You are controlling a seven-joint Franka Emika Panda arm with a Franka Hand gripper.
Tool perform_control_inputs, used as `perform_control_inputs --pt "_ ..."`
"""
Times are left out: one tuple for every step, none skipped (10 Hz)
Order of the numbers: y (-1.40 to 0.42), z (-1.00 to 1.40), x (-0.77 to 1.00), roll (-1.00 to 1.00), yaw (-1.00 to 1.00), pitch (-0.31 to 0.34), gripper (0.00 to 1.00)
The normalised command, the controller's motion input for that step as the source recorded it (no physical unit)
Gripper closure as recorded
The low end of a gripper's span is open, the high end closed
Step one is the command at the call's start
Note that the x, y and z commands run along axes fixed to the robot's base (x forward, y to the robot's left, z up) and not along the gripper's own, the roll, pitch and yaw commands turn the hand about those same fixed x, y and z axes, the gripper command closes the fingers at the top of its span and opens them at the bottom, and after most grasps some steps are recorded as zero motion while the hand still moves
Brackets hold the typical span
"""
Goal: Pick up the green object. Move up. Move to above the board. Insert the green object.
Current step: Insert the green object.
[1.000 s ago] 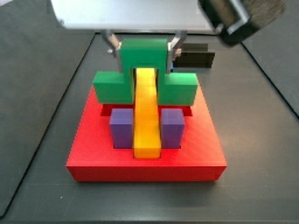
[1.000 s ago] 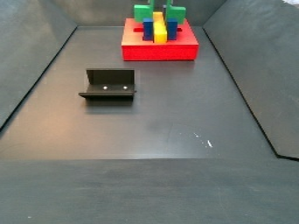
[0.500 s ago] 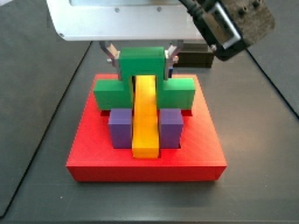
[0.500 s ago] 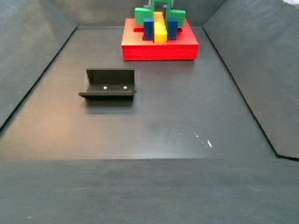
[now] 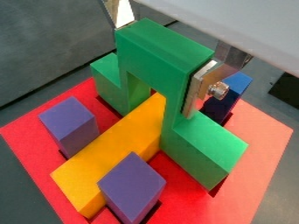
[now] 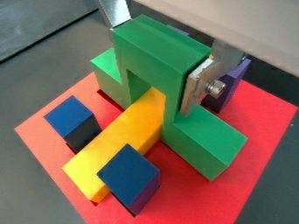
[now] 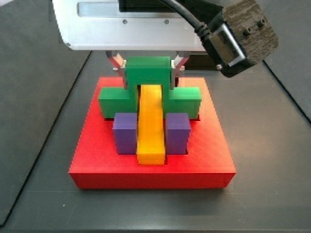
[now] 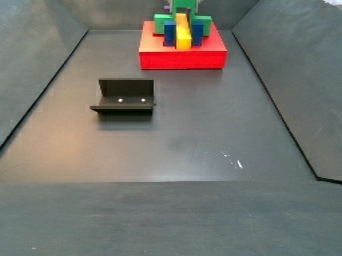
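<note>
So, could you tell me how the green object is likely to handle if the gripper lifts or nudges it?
The green object looks rigid, with sharp, undeformed edges. The gripper clamps its flat-sided centre block, so slipping seems unlikely. It straddles the yellow bar on the board, so a sideways nudge would probably bind, not slide or tip.

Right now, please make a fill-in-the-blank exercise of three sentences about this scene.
1. The gripper, over the flat red board, has its jaws on the bright ____ stepped object.
2. That object straddles the long ____ bar.
3. On the floor, away from the board, stands the dark L-shaped ____.

Missing words: green; yellow; fixture
</note>
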Motion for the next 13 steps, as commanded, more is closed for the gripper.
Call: perform_control_inputs --pt "-0.03 -0.11 0.19 0.10 0.00 0.021 1.00" --pt "0.00 -0.14 0.22 0.12 0.00 0.033 1.00" --pt "0.00 -0.21 0.17 0.17 0.00 0.050 1.00" --pt "0.00 -0.26 0.17 0.20 0.00 0.060 1.00" --pt "0.00 -0.21 0.15 0.14 0.00 0.029 1.00" --pt "0.00 -0.17 0.14 0.05 0.00 0.000 1.00" --pt "0.04 -0.16 0.03 0.00 0.00 -0.010 1.00" --pt "0.14 -0.15 0.03 -0.09 0.00 -0.040 1.00" --pt "0.16 -0.13 0.07 -0.11 0.00 -0.034 1.00" --pt "0.15 -0.09 0.10 -0.11 0.00 -0.020 1.00" --pt "0.01 -0.08 0.03 -0.09 0.00 -0.027 1.00" --pt "0.00 -0.09 0.00 -0.03 0.00 -0.051 1.00" --pt "-0.17 0.00 -0.06 0.00 0.00 -0.031 1.00"
